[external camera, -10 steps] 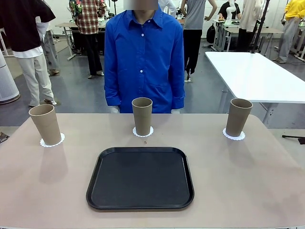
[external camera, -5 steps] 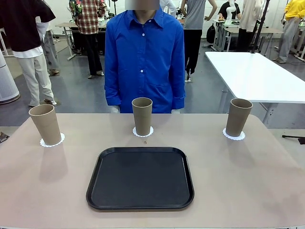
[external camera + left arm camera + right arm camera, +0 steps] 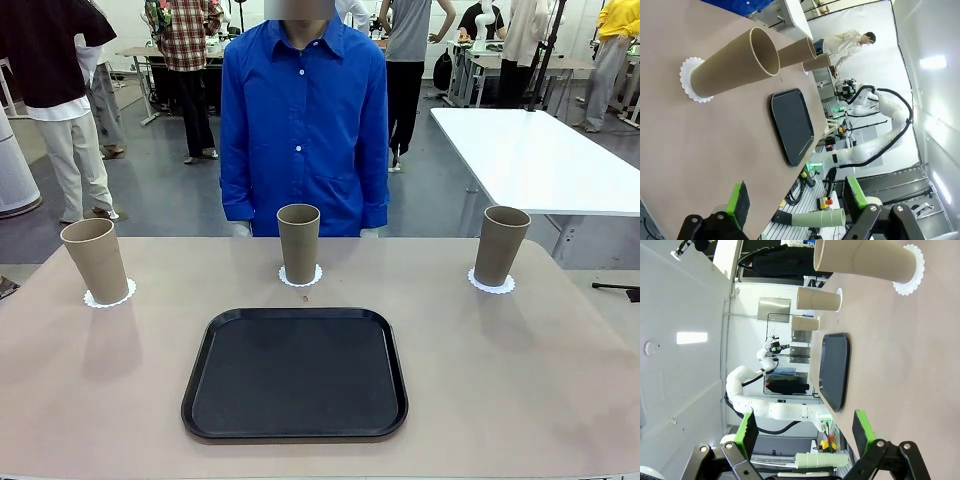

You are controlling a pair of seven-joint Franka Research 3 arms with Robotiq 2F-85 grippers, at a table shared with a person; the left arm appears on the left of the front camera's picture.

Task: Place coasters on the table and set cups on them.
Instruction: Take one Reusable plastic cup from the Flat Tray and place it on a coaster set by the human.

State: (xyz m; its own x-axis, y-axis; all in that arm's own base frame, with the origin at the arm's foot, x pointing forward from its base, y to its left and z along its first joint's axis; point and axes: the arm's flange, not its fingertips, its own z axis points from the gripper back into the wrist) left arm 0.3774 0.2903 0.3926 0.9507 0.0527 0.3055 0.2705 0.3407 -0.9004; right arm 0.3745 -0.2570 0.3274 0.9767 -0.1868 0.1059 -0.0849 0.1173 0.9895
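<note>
Khaki-beige tapered tumblers are standing upright in a row along the far side of the wide beige-tan tabletop (image 3: 520, 380), each sitting on a small white scalloped paper doily: the left cup (image 3: 94, 260) on its doily (image 3: 109, 296), the middle cup (image 3: 298, 243) on its doily (image 3: 300, 277), the right cup (image 3: 500, 245) on its doily (image 3: 491, 285); a large black rounded tray (image 3: 295, 373) is lying nearer, just before the middle cup; a person in a blue shirt (image 3: 303, 120) is standing behind; the left gripper (image 3: 796, 202) and the right gripper (image 3: 805, 429) are both hanging off the table's edge with fingers spread wide, holding nothing
</note>
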